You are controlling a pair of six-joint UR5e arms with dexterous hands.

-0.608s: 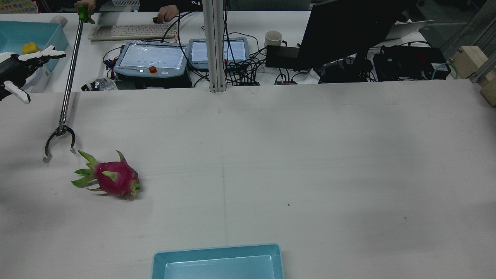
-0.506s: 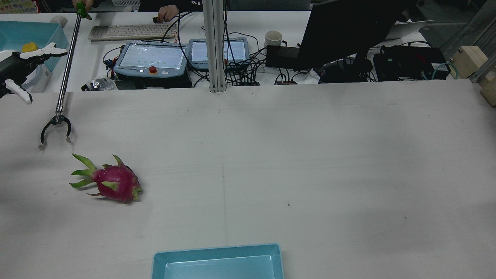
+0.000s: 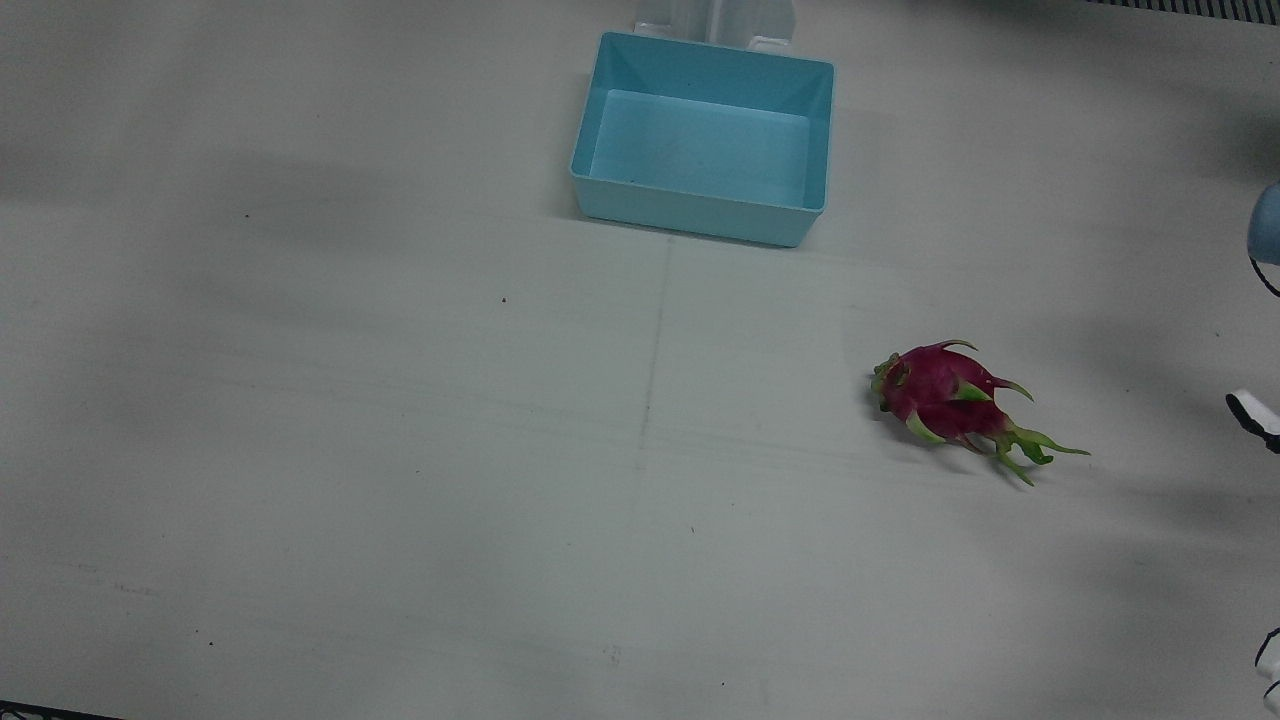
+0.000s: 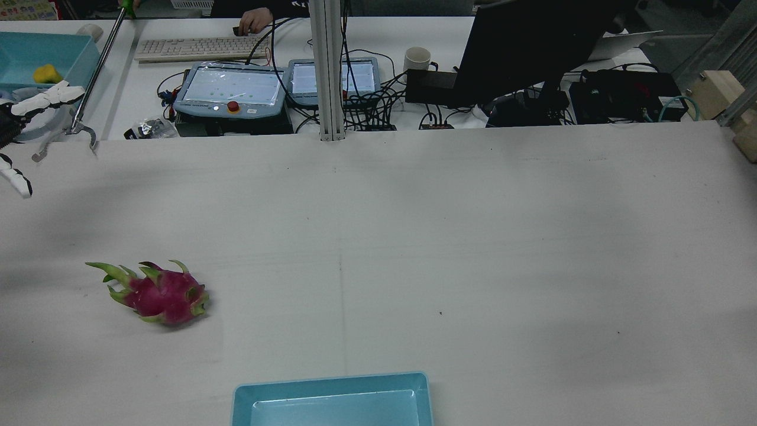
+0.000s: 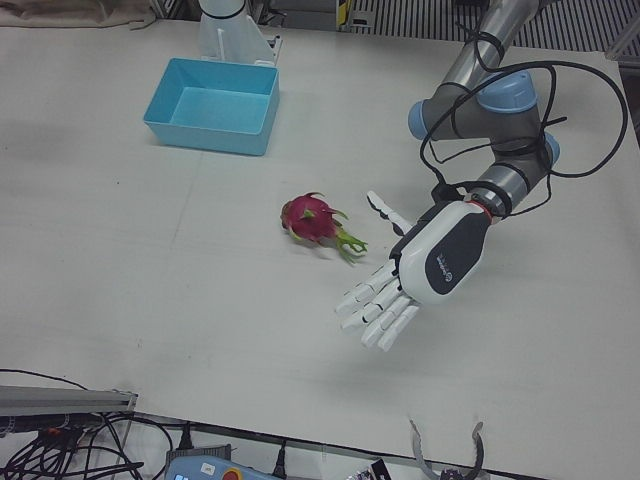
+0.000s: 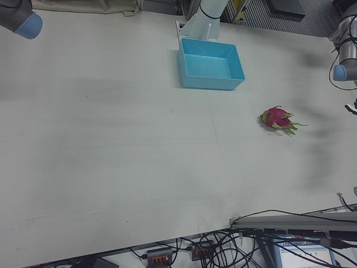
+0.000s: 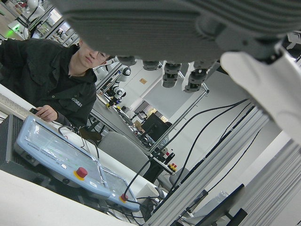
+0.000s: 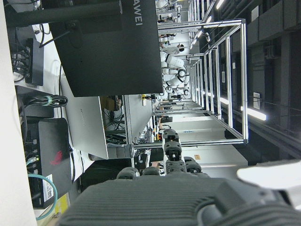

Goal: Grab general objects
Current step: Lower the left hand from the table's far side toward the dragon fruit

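Left hand (image 5: 432, 262) spread empty beside dragon fruit (image 5: 313, 220) in left-front view; right hand's state unclear

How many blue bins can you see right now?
2. One blue bin sits empty on the work table near the robot's base; another is on the far desk, holding a yellow object.

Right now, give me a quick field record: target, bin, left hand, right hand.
target: dragon fruit lying on its side on the table, untouched
bin: blue bin, nothing in it
left hand: left hand open, fingers spread, beside the fruit, apart from it
right hand: only seen by its own camera, state unclear
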